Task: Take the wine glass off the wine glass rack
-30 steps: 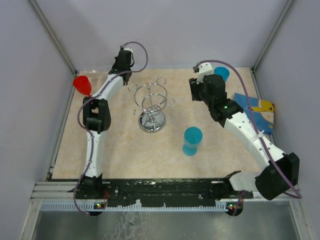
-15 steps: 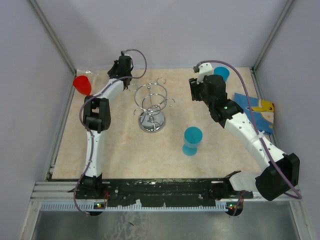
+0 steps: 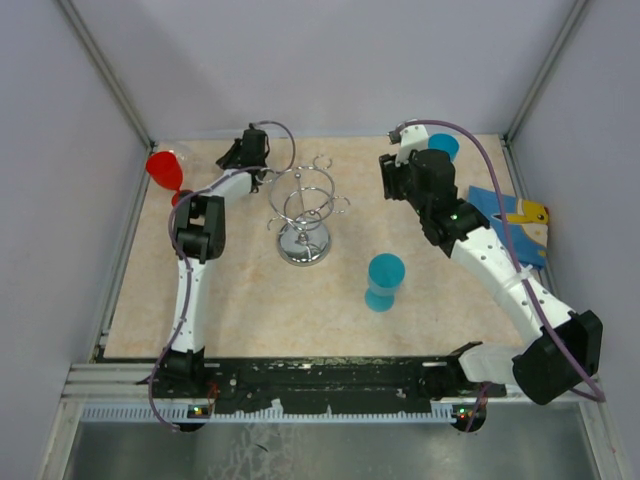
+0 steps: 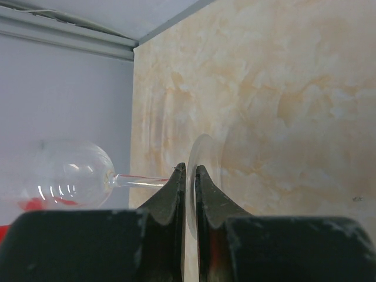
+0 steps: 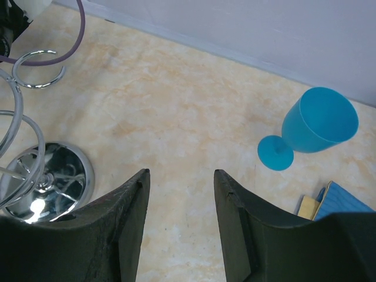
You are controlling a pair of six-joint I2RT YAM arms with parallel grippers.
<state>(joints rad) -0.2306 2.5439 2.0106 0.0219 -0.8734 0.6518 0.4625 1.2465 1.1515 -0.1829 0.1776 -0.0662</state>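
Beige marbled tabletop [image 4: 282, 88] backs the clear thin-stemmed wine glass [image 4: 70, 173], which lies sideways at frame left, apart from the chrome wire rack [image 3: 305, 205]. Left gripper [image 4: 188, 170] is clamped on its foot; right gripper [image 5: 180, 176] stands apart. Judged light, slippery, fragile: grip foot or stem.

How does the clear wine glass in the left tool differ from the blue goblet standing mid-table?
The clear wine glass is see-through; the blue goblet is opaque. The clear wine glass has a thin stem, the blue goblet a short thick one. The left tool pinches the clear wine glass by its foot, stem pointing sideways; the blue goblet stands upright on the table. Both are stemmed and off the wine glass rack.
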